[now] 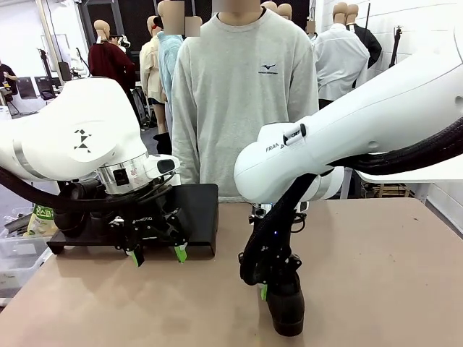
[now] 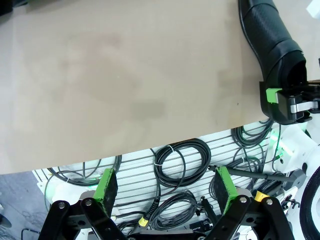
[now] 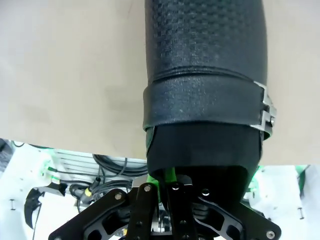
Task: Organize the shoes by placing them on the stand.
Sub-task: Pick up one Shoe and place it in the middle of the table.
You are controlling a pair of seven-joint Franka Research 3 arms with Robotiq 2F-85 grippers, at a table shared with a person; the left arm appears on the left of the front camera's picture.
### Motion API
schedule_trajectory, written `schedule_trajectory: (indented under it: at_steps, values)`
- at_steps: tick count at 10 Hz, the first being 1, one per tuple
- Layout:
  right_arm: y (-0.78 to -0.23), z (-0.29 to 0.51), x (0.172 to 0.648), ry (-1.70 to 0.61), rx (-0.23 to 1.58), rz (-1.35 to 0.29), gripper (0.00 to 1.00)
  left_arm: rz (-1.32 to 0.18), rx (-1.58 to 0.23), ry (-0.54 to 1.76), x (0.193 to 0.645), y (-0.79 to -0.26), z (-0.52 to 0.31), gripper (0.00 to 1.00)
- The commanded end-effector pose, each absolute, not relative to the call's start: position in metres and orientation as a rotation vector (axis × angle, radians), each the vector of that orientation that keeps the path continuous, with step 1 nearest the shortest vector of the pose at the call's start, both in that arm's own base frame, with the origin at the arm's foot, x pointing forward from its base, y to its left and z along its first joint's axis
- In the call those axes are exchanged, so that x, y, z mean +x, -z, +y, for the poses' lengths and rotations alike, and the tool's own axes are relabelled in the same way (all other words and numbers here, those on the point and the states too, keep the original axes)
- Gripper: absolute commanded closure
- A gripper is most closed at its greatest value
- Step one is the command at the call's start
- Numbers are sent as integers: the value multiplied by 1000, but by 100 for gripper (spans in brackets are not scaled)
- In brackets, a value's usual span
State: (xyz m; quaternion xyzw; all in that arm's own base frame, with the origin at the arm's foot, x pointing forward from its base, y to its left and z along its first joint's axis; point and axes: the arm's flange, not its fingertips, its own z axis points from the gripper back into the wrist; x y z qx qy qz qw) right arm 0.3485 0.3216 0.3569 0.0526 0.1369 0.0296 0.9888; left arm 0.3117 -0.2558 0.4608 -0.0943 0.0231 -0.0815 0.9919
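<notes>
A black shoe (image 1: pixel 288 309) with a textured upper and a buckled strap is low over the table near its front edge, heel up; I cannot tell whether its sole touches. My right gripper (image 1: pixel 265 289) is shut on its heel collar, and the right wrist view looks down the shoe (image 3: pixel 205 75) from the gripper (image 3: pixel 167 177). The shoe (image 2: pixel 272 40) also lies at the top right of the left wrist view. The black stand (image 1: pixel 199 206) rests at the far left of the table. Just in front of it, my left gripper (image 1: pixel 157 254) (image 2: pixel 165 185) hangs open, holding nothing.
A person in a grey sweatshirt (image 1: pixel 242 94) stands at the far side behind the stand. A clear plastic bin (image 1: pixel 14 253) sits beside the table's left edge. Cables (image 2: pixel 180 160) lie on a slatted base below the table's near edge. Bare tabletop (image 1: pixel 383 267) stretches to the right.
</notes>
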Motion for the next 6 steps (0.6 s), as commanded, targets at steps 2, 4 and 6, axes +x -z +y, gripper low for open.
schedule_trajectory:
  at_steps: [2, 4, 6]
  values:
    - [-349, 323, 355, -68, 133, 358, 99, 57, -203, 165, 311, -461, -254, 0]
    - [-349, 323, 357, -59, 130, 355, 70, 57, -203, 165, 311, -461, -254, 0]
    - [-348, 324, 356, -49, 123, 348, 36, 57, -203, 165, 311, -461, -254, 0]
